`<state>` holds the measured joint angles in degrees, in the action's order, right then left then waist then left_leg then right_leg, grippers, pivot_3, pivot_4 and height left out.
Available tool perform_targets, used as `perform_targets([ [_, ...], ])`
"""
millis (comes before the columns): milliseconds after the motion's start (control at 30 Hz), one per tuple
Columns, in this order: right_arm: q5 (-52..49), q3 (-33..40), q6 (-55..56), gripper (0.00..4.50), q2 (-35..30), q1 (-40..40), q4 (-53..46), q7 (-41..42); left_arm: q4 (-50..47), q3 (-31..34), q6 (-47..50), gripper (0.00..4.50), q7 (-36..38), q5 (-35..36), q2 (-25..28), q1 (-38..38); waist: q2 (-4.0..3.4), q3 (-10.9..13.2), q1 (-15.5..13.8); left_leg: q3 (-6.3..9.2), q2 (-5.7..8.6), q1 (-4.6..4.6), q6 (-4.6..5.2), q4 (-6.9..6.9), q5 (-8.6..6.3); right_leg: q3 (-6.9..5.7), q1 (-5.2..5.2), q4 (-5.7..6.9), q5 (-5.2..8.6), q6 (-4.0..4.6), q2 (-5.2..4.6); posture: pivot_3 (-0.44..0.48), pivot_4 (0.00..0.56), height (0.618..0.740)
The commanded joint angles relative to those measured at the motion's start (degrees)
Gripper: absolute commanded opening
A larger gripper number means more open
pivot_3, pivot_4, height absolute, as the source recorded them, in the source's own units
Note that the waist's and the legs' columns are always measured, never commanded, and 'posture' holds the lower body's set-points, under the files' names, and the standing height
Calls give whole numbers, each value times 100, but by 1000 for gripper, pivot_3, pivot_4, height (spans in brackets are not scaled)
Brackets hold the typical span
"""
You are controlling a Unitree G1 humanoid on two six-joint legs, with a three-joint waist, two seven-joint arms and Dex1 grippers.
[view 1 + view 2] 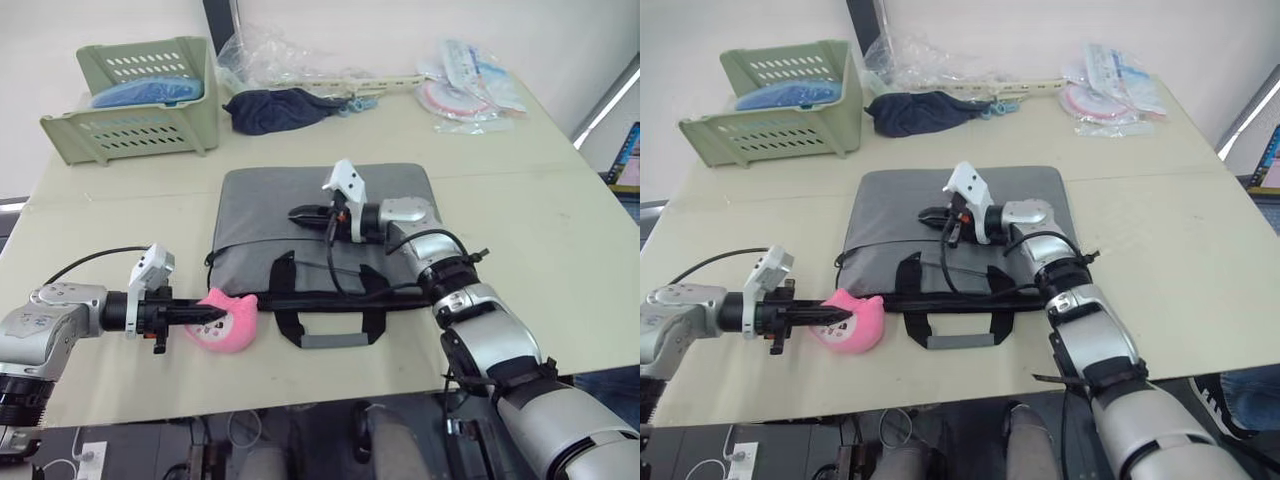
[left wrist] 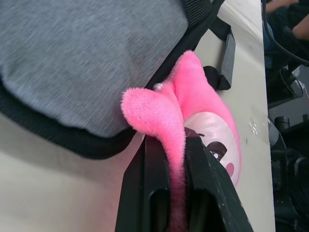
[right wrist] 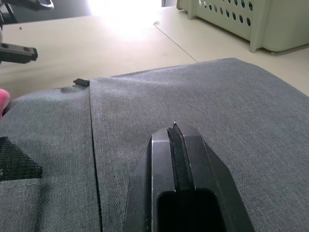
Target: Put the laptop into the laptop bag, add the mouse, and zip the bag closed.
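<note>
A grey laptop bag (image 1: 270, 200) lies flat in the middle of the table, its black handles (image 1: 330, 335) toward the front edge. My right gripper (image 1: 295, 213) hovers low over the bag's top panel (image 3: 217, 106), fingers shut with nothing between them. At the bag's front left corner lies a pink round plush toy (image 1: 232, 320). My left gripper (image 1: 213, 315) is shut on one ear of the plush toy (image 2: 159, 116), which touches the bag's black edge (image 2: 72, 140). The laptop and the mouse are out of view.
A pale green basket (image 1: 140, 95) holding something blue stands at the back left. A dark blue cloth (image 1: 275, 108) and clear plastic wrapping (image 1: 300, 60) lie behind the bag. Packets (image 1: 470, 85) sit at the back right. The table's front edge (image 1: 300, 395) runs just below the handles.
</note>
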<state>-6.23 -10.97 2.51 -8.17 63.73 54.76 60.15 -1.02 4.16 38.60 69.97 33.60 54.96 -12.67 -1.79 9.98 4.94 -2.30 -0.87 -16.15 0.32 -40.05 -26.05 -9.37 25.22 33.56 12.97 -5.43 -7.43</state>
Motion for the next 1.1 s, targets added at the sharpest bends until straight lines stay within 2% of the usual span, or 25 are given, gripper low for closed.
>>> perform_targets([
  [33, 449, -197, 163, 0, 50, -327, 762, -96, -635, 309, 221, 54, -44, 224, 94, 410, 2, -2, 6, 3, -2, 5, 0, 0, 0, 5, -4, 0, 0, 0, 1, 0, 150, 740],
  [133, 525, -203, 298, 0, 65, -434, 864, -88, -994, 429, 353, 54, -141, 315, 51, 797, 7, -6, -5, 18, -4, 10, -1, -1, 0, 12, -10, 0, 0, 0, -2, 0, 150, 740],
  [233, 569, -192, 376, 0, 125, -579, 893, -164, -1349, 475, 487, 54, -507, 452, -260, 1011, 17, -15, -16, 28, -4, 21, -1, -2, 0, 24, -21, -1, 0, 0, -4, 0, 150, 740],
  [300, 594, -192, 408, 0, 169, -622, 901, -224, -1427, 447, 532, 54, -707, 486, -482, 994, 16, -23, -35, 46, -11, 79, -5, 12, -3, 37, -80, -10, 2, 4, -8, 0, 150, 740],
  [767, 632, -154, 382, 0, 273, -883, 821, -314, -2229, 194, 670, 54, -1694, 653, -1724, 1293, 39, -115, -42, 73, -48, 88, -19, 15, -11, 38, -89, -5, 10, 18, -8, 0, 150, 740],
  [1100, 639, -134, 378, 0, 371, -857, 882, -404, -2449, -592, 643, 54, -2048, 619, -2477, 983, 39, -129, -41, 79, -57, 87, -24, 15, -13, 37, -90, -8, 14, 24, -1, 0, 150, 740],
])
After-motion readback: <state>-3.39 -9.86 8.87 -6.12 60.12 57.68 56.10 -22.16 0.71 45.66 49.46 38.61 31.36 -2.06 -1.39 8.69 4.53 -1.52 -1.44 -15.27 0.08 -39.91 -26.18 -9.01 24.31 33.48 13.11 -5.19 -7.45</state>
